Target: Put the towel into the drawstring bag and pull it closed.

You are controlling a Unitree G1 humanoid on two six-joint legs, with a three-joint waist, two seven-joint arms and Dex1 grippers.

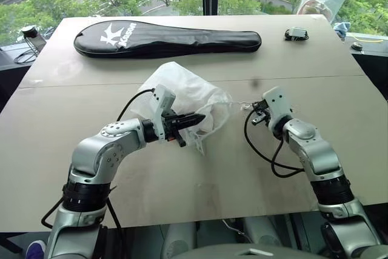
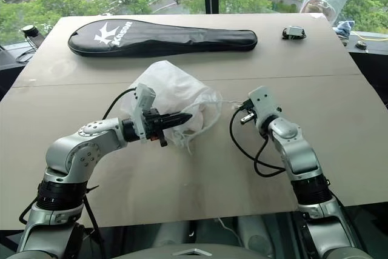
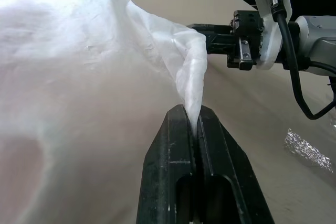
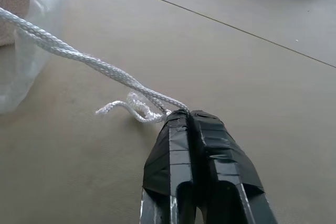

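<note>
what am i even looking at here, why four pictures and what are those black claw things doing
This is a two-armed robot at a table. The two wide pictures come from cameras in its head, looking down over its arms. The two close-ups come from a camera on each wrist, looking along that arm's black two-fingered gripper. The left gripper is shut on the fabric of a thin white drawstring bag. The right gripper is shut on the bag's white cord. Farther back lie a long black racket cover and a small black and white object.
</note>
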